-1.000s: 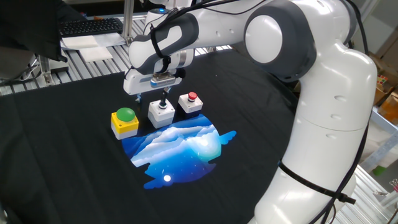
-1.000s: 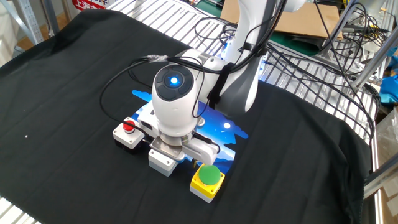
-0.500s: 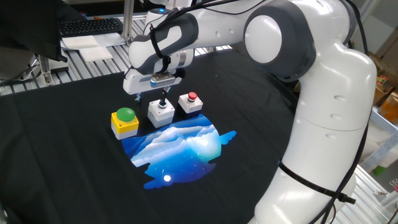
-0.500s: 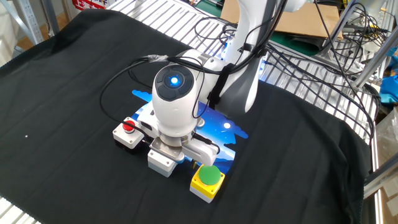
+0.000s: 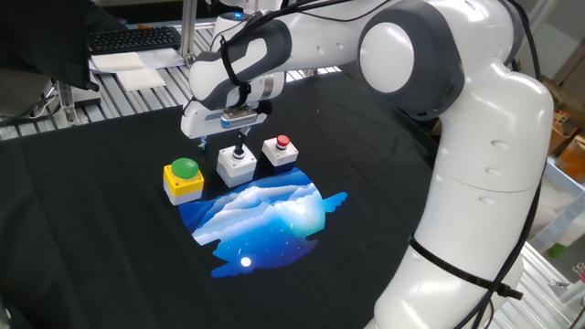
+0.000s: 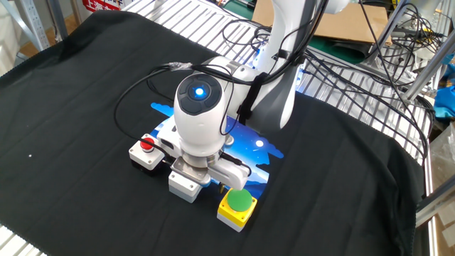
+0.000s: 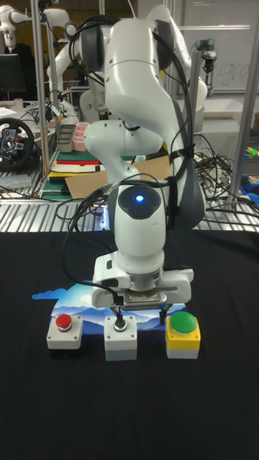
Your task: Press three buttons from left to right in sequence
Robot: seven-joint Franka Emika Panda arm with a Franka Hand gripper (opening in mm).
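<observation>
We note no movement since the earlier frames: the gripper (image 7: pixel 141 313) still hangs over the white box with a small green button (image 7: pixel 120 340), one finger (image 5: pixel 241 146) on that button, the other clear, so spread apart and grasping nothing. This box sits mid-row on the black cloth-covered table (image 5: pixel 101 238), between the yellow box with a big green dome (image 5: pixel 183 178) and the white box with a small red button (image 5: pixel 281 151), along the blue printed patch's (image 5: pixel 265 219) edge.
</observation>
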